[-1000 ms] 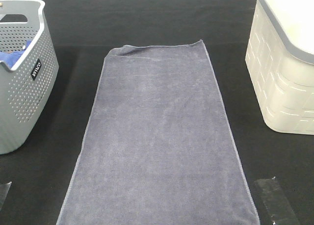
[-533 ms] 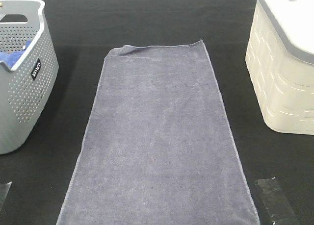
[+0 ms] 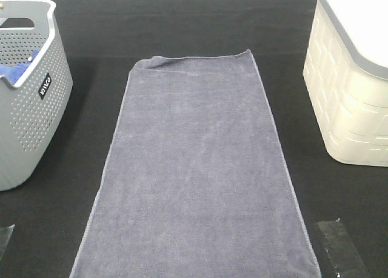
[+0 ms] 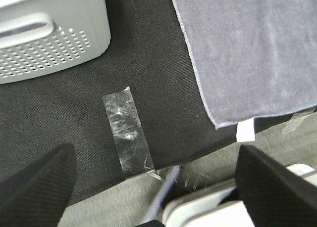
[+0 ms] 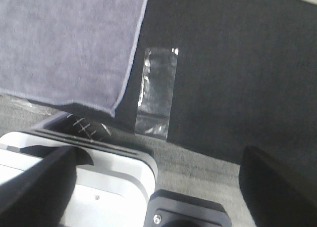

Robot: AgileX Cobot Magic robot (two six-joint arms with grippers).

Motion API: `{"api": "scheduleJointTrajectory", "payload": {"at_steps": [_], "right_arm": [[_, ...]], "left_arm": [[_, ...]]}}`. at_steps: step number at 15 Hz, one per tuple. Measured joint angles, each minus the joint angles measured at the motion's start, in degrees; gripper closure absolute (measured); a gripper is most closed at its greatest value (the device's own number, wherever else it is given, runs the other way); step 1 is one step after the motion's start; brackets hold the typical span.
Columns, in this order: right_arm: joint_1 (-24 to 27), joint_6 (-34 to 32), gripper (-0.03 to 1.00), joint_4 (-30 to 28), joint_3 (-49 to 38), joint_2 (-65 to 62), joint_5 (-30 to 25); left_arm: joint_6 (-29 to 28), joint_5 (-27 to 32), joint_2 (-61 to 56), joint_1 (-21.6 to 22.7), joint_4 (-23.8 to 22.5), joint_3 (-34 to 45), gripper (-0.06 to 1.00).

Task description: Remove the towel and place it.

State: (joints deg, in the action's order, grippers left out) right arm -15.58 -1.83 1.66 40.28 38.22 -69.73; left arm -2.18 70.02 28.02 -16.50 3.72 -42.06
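Note:
The grey-lavender towel lies spread flat and lengthwise on the black table, running from mid-table to the front edge. Neither gripper shows in the exterior high view. In the left wrist view, my left gripper hangs open over the table's front edge, near the towel's front left corner, with its black fingertips wide apart and nothing between them. My right gripper is likewise open and empty near the towel's front right corner.
A grey perforated basket with a blue cloth inside stands at the left. A cream lidded bin stands at the right. Clear tape strips are stuck to the table beside the towel's front corners.

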Motion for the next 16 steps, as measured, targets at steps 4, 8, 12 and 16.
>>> {"api": "scheduleJointTrajectory", "payload": {"at_steps": [4,8,12,16], "right_arm": [[0.0,4.1,0.14,0.9,-8.0,-25.4,-0.2],[0.0,8.9,0.14,1.9,-9.2,-38.3,2.5],[0.0,9.0,0.14,1.9,-11.1,-38.1,7.7],[0.0,9.0,0.14,1.9,-11.2,-37.3,8.5]], "left_arm": [[3.0,0.3,-23.2,0.0,0.0,9.7,0.12],[9.2,0.3,-28.2,0.0,2.5,10.3,0.12],[15.3,-6.0,-28.3,0.0,6.2,11.9,0.13],[15.5,-8.8,-28.3,0.0,6.2,13.2,0.13]]}}
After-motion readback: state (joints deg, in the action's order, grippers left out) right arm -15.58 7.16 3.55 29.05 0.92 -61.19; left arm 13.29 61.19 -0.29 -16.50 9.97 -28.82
